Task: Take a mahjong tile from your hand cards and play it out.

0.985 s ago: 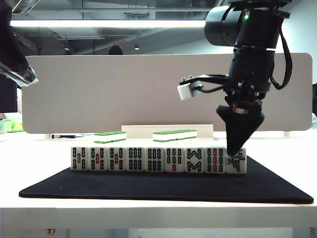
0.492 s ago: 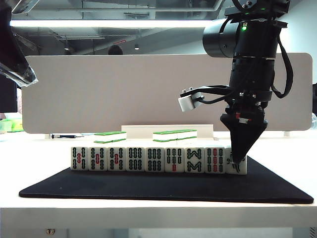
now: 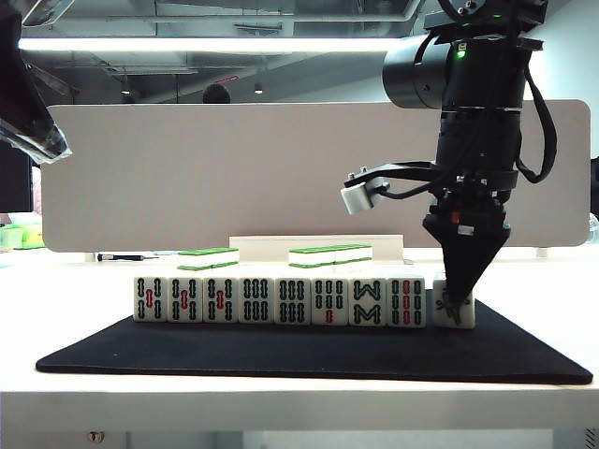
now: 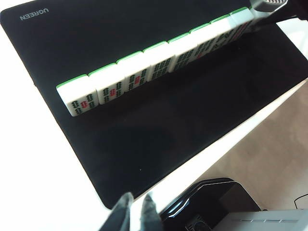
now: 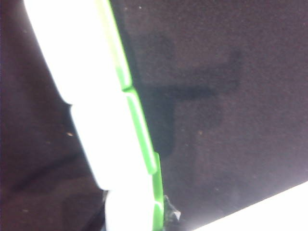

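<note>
The right claw (image 3: 457, 301) points straight down, pinched onto the mahjong tile (image 3: 454, 316), which stands on the black mat (image 3: 281, 351) just clear of the hand cards (image 3: 279, 300) at their right end. The left claw (image 4: 134, 214) hovers above the mat's near edge, fingertips nearly together, holding nothing.

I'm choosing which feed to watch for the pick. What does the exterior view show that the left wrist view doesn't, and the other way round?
Only the exterior view: the bird-faced mahjong tile at the row's right end, a small gap from its neighbour, with the right gripper down over it, and green-backed tiles lying behind.
Only the left wrist view: a close look at the left gripper's jaws, nearly together, beyond the mat's near edge and far from the tiles, plus the mat's printed logo.
Both: the hand cards standing on the black mat.
</note>
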You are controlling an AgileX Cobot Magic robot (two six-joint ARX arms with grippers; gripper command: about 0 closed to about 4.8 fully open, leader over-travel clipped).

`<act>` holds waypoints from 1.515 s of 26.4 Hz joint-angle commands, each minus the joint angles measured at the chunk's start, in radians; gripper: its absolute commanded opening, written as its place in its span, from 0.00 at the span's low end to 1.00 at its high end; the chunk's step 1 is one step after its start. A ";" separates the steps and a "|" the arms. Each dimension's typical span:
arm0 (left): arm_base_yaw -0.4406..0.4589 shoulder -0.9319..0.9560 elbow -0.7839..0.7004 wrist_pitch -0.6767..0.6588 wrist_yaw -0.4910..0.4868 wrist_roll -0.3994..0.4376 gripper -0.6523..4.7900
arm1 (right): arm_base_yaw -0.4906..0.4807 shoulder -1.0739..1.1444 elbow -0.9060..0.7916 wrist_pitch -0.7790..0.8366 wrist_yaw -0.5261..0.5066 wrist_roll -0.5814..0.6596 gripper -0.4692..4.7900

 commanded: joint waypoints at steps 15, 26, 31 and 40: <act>0.000 0.000 0.006 -0.025 0.003 0.000 0.18 | 0.002 -0.008 0.009 0.314 0.111 0.106 0.22; 0.000 0.000 0.006 -0.035 0.004 -0.001 0.18 | 0.002 -0.008 0.091 0.496 -0.100 0.482 0.15; 0.000 0.000 0.006 -0.035 0.004 0.000 0.18 | 0.002 -0.007 0.090 0.589 -0.241 0.709 0.15; 0.000 0.000 0.006 -0.034 0.004 -0.001 0.18 | -0.001 0.008 0.090 0.750 -0.260 0.964 0.22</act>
